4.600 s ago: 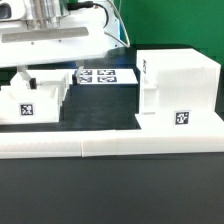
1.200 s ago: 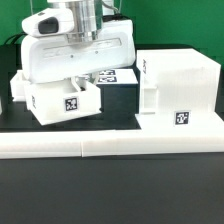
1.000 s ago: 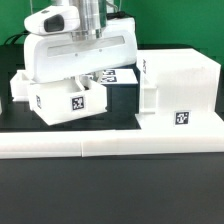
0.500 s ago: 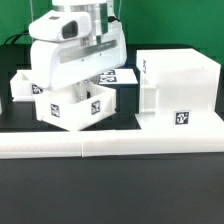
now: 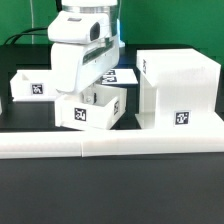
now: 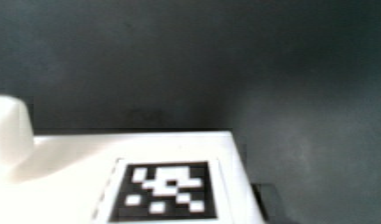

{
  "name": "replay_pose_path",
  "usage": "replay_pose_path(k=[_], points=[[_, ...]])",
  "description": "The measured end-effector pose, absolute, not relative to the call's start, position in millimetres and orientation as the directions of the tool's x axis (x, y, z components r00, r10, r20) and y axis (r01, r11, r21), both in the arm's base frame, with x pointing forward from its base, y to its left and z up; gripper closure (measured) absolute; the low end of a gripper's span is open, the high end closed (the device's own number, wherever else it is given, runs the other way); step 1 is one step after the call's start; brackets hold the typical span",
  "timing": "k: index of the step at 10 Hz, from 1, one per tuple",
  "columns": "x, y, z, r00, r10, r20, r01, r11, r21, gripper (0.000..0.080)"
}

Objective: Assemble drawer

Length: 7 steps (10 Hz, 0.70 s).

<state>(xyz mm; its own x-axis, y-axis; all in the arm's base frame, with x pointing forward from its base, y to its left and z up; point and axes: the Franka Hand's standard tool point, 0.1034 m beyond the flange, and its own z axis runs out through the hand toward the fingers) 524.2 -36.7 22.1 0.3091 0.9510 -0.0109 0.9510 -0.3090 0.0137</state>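
Observation:
My gripper (image 5: 92, 92) is shut on a small white drawer tray (image 5: 88, 113) with a black-and-white tag on its front. It holds the tray tilted, just left of the tall hollow white housing (image 5: 180, 88) in the exterior view. The tray's walls partly hide the fingers. A second knobbed tray (image 5: 30, 88) sits at the exterior view's left, apart from the gripper. The wrist view shows the held tray's white wall and tag (image 6: 169, 190) up close, with a rounded white part (image 6: 6, 125) beside it over the dark table.
Long low white border bars (image 5: 110, 146) run along the front of the work area. The marker board (image 5: 122, 76) lies flat behind the gripper, partly hidden by it. The table is black.
My gripper came down on the tray at the exterior view's left, took hold of it, and has carried it right toward the housing, turning as it went.

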Motion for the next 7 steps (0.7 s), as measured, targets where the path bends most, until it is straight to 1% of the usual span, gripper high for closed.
replay_pose_path(k=[4,7], points=[[528.1,-39.1,24.1,0.027,0.999,-0.043,1.000,-0.027,0.015,0.0757],[527.8,-40.4,24.1,0.031,0.999,-0.044,0.999,-0.031,0.015,0.0757]])
